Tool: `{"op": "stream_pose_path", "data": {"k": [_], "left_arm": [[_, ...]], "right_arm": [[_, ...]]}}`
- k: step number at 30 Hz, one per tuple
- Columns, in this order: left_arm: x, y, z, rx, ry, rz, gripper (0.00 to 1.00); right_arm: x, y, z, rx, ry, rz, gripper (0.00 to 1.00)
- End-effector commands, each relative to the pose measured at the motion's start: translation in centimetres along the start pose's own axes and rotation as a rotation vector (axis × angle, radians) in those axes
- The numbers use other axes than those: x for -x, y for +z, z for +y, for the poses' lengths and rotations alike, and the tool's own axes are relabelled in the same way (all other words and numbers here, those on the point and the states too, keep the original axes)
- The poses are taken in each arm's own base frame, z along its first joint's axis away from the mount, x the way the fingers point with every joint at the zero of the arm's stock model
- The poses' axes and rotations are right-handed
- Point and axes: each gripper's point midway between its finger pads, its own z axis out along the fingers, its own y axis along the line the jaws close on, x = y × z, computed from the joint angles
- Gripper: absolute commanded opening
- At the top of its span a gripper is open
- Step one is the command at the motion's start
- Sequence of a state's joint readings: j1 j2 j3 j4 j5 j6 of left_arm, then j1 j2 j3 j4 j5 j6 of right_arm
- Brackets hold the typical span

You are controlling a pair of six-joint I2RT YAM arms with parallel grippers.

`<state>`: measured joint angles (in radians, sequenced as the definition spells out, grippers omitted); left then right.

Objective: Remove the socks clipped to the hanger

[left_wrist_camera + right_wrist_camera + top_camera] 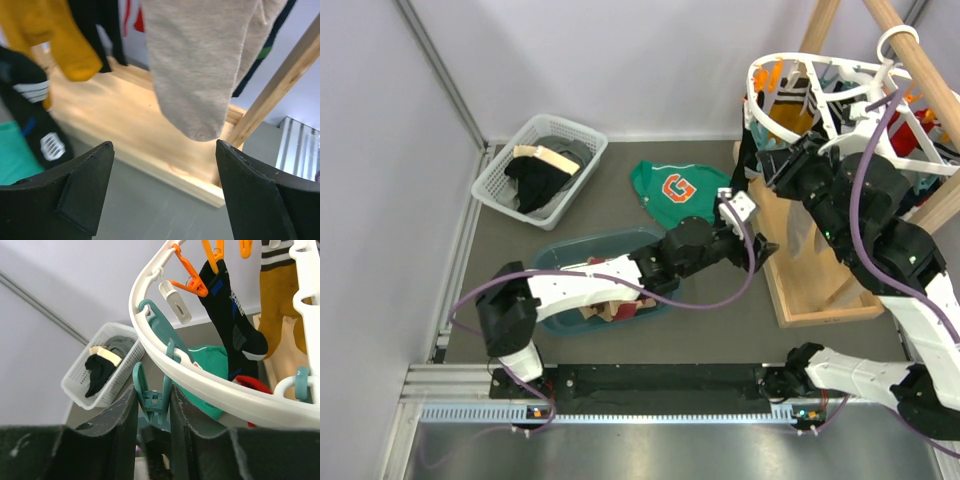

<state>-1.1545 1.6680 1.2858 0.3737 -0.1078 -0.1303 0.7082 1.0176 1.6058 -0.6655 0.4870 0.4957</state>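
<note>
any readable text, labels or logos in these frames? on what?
"G": orange letter on the green sweatshirt, top view.
White logo marks on the black sock, left wrist view: too blurred to read.
Nothing else legible in any view.
</note>
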Motion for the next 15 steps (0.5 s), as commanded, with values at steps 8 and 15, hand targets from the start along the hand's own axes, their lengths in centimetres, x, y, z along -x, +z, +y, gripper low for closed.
{"op": "stream_pose_path", "data": {"k": [8,15], "left_arm": [[2.3,4.9,-3.8,-0.113,0.021,-0.133,0.88],[2.2,7.5,-2.3,0.005,0.008,-0.163,0.88]], "right_arm": [[2.5,-1.8,2.1,0.112,0.130,-0.045,0.19],[2.6,-2.3,2.3,0.129,0.159,-0.044,0.19]]}}
